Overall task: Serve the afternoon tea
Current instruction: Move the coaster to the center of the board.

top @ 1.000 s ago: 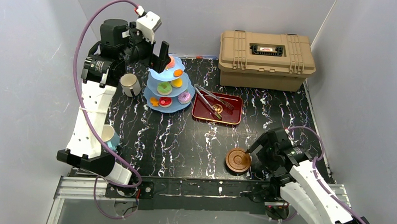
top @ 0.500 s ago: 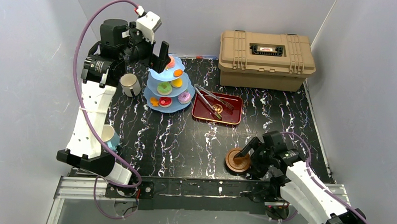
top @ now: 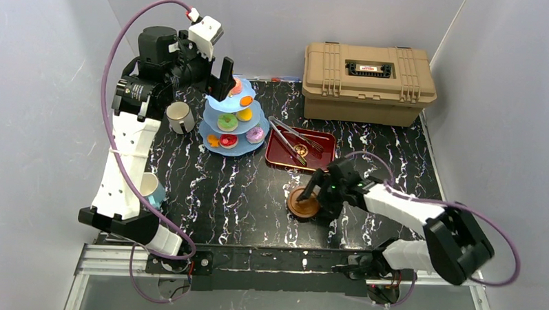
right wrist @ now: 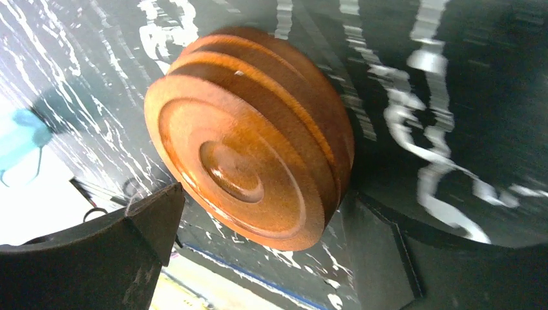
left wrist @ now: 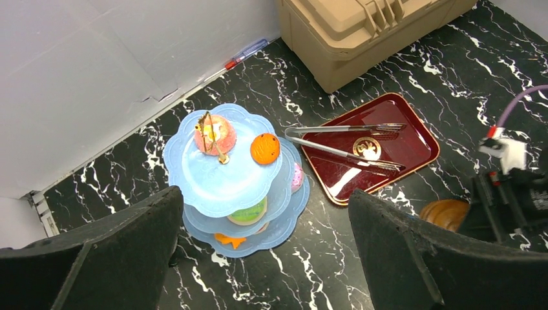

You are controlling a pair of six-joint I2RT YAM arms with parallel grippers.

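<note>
Saucers (brown stack, lower middle of the top view) sit on the table right between the wide-open fingers of the right tool; left tool hangs open above the blue stand.

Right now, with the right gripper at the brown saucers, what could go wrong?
The stacked brown round wooden saucers sit inside the wide-open right gripper, apparently unclamped; they may slip or the stack slide apart.
The dark red rectangular tray with metal tongs lies close beyond them; a push forward may strike it.
The left gripper hangs open over the light blue three-tier stand; descending could knock its loose toy cakes off.
</note>
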